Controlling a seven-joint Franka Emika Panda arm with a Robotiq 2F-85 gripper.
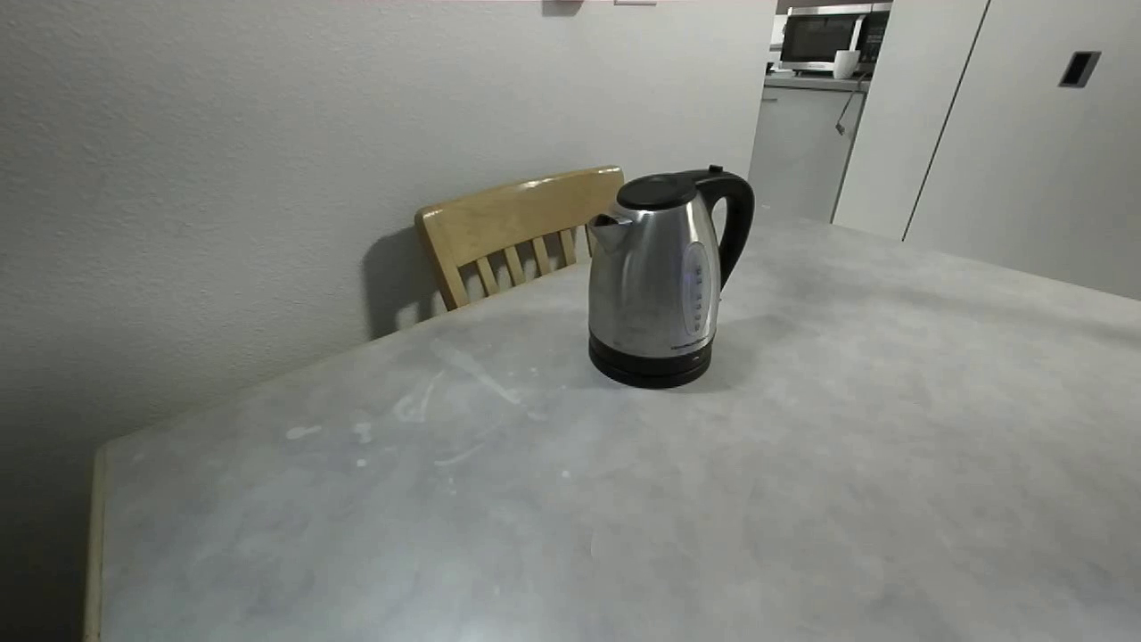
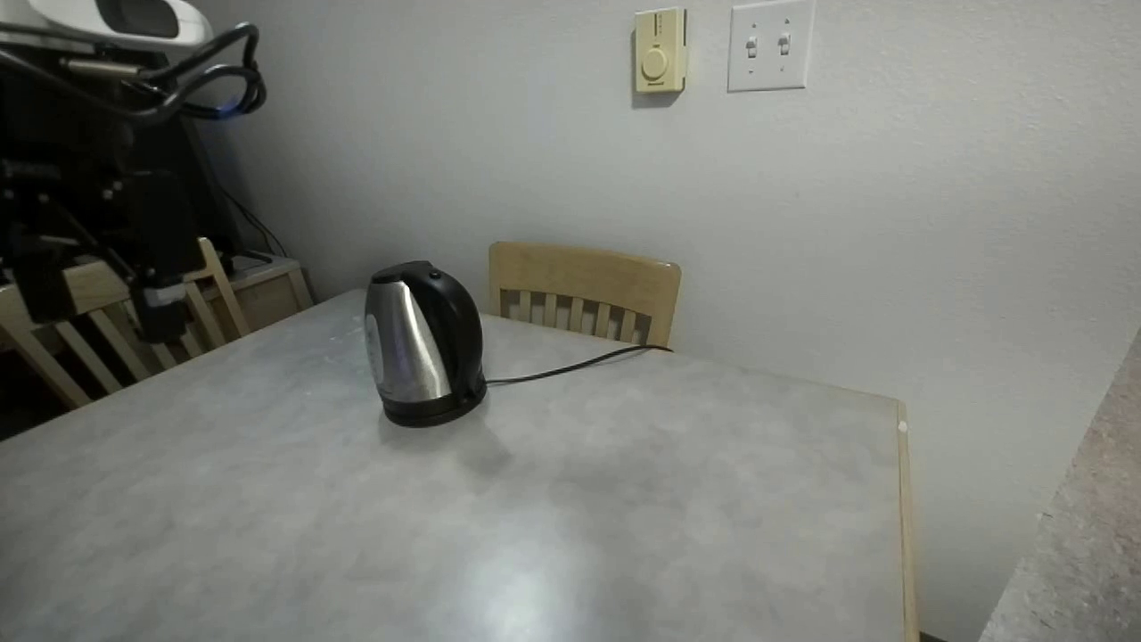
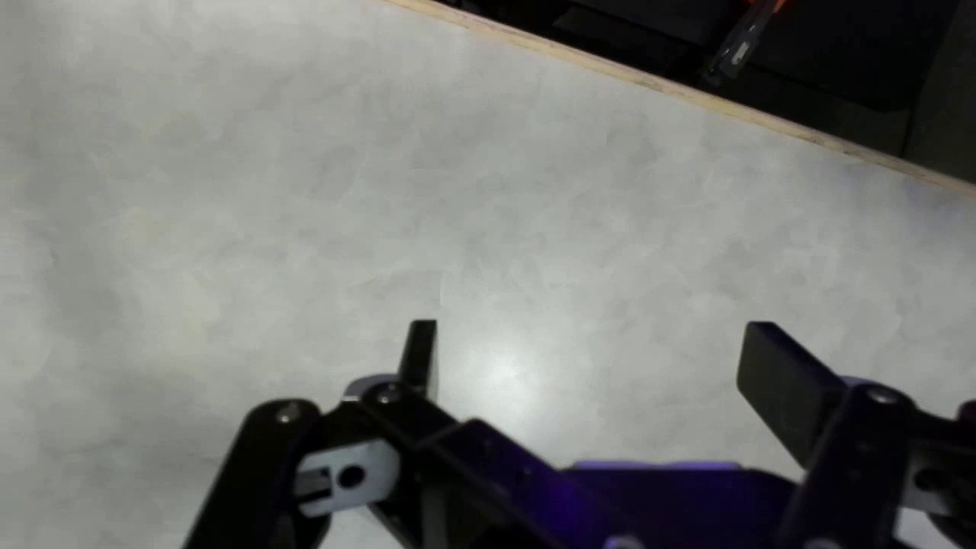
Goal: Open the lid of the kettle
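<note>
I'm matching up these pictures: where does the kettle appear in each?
In an exterior view, the kettle stands slightly right of and above centre.
In an exterior view, the kettle stands left of centre, about mid-height.
Wrist view: not in it.
Shared landmark: the gray tabletop, in all three views.

Muted, greyish light fills the scene. Glare whitens the near part of the surface [image 2: 624,535] in both exterior views, and pale streaks run down the steel of the kettle [image 1: 644,285]. In an exterior view, the chair [image 1: 526,205] throws a dark shadow leftward on the wall [image 1: 267,178]. The wrist view is soft: dark, blurred fingers [image 3: 789,389], glare between them, near-blackness past the surface's far edge.
</note>
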